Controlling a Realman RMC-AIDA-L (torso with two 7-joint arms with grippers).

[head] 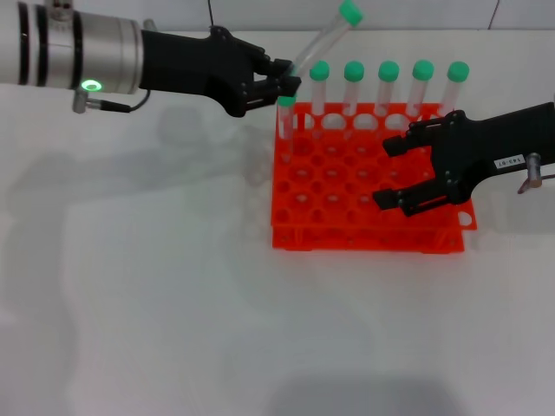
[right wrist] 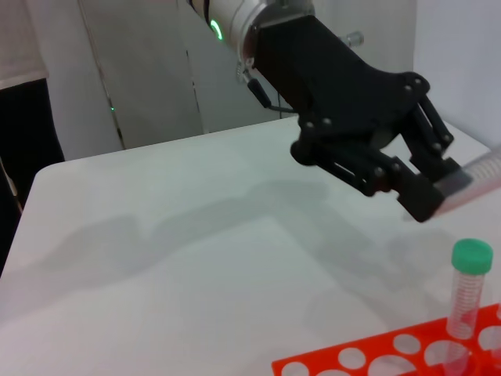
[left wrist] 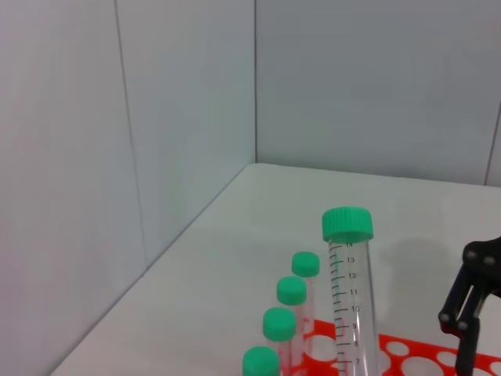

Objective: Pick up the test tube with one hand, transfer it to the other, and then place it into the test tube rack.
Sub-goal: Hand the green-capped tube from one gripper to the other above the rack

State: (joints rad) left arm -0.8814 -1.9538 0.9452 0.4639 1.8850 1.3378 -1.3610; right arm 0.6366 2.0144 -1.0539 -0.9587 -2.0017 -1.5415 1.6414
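One test tube (head: 323, 39) held clear of the rack, tilted, green cap up and away, lower end clamped in the left pincer (head: 282, 82) at the far left corner of the test tube rack (head: 368, 204). Right pincer (head: 395, 172) hovering over the rack's right half, fingers apart, holding nothing, well apart from the held tube. Handover apparently not yet done. Risks, as judged: grip sits low on a slanted tube, so a nudge from the incoming right pincer could pivot or slip it; a release before the right fingers close would drop it onto the rack or desk (head: 139, 295). Also close quarters: left pincer just beside the corner tube (head: 285, 117), so any sideways travel could knock it or the back row. Right pincer low over the rack, so a rise toward the tube could clip a standing cap. Rack contents: five capped tubes (head: 388, 87) upright along the far row, one more at the left corner one row nearer; remaining holes in view open. Liquid in the tubes: cannot tell.
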